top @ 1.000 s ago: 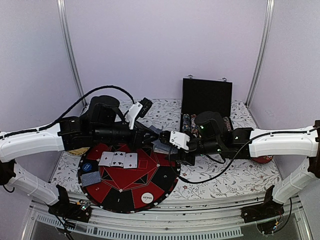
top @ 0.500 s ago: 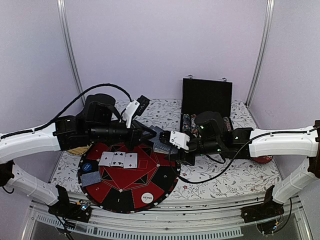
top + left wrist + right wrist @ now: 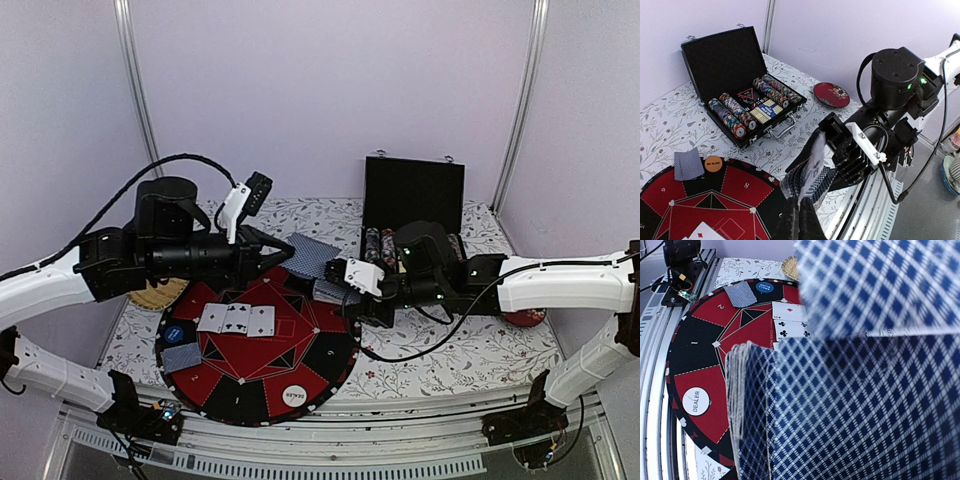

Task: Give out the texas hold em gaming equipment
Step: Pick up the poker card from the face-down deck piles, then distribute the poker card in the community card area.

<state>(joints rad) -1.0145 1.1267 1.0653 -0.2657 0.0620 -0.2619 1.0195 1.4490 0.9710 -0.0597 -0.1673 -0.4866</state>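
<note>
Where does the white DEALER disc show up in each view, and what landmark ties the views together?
Top external: DEALER disc lies lower centre, on the near edge of the round mat.
Left wrist: not in it.
Right wrist: DEALER disc lies lower left, on a red segment.
Shared landmark: the red-and-black round mat, visible in all three.

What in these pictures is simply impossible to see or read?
- Right wrist view: the right gripper itself, hidden behind its card deck.
- Left wrist view: the face of the card in the left gripper, turned nearly edge-on.
- Top view: markings on the chips, too small.
</note>
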